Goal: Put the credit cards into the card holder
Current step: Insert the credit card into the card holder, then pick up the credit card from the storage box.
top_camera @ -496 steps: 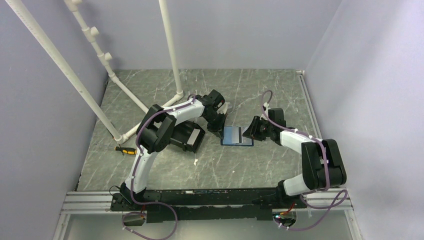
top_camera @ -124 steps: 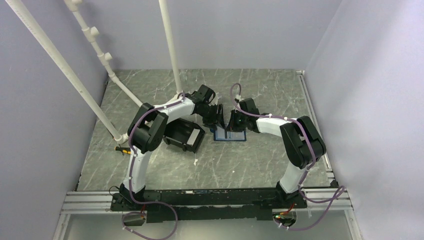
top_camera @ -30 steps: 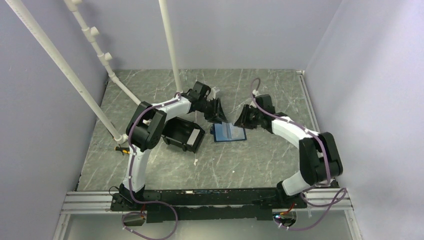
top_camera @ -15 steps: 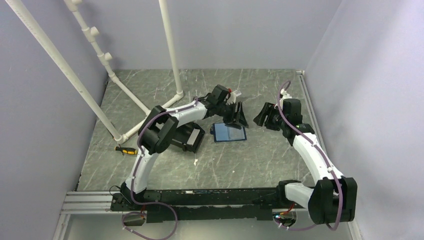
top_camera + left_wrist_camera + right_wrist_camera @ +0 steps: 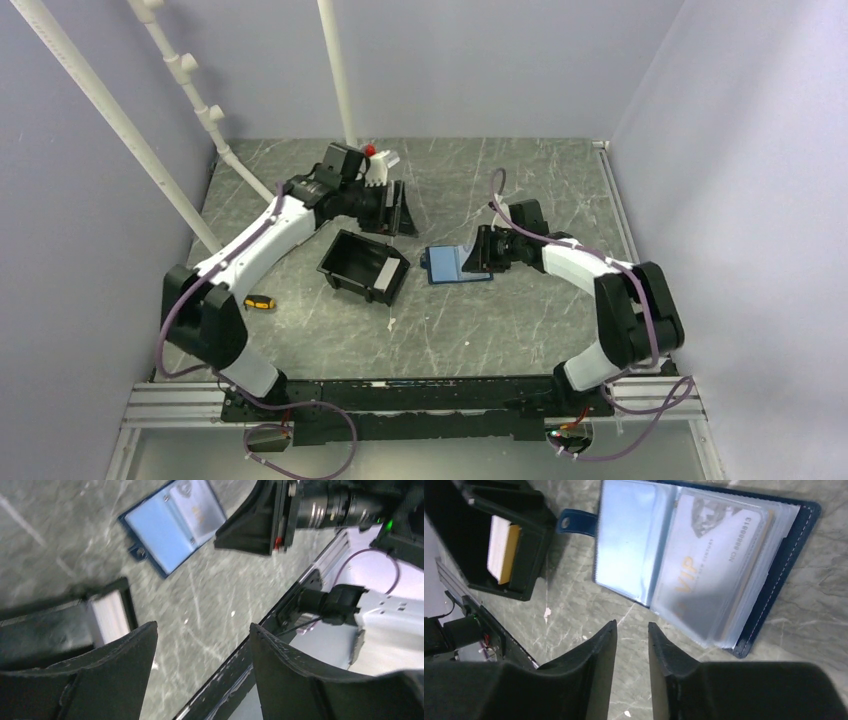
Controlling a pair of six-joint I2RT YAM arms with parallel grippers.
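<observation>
The card holder (image 5: 455, 265) lies open on the table, navy outside and light blue inside (image 5: 774, 580). A pale card marked VIP (image 5: 709, 575) sits inside one of its clear sleeves. More credit cards, one whitish (image 5: 498, 545) and one orange-tan (image 5: 513, 550), are stacked inside the black bin (image 5: 531, 575). My right gripper (image 5: 631, 626) hovers just off the holder's near edge, its jaws a narrow gap apart and empty. My left gripper (image 5: 202, 627) is raised behind the bin, wide open and empty; below it lie the holder (image 5: 175, 522) and the bin's whitish card (image 5: 107, 617).
The black bin (image 5: 363, 265) stands left of the holder. A yellow-handled screwdriver (image 5: 258, 301) lies at the left by the left arm. White pipes (image 5: 150, 150) slant across the back left corner. Purple walls enclose the table on three sides.
The left arm has swung back and to the left, away from the holder, opening wider. The right gripper has returned to the holder's right side with its jaws as narrow as before.
</observation>
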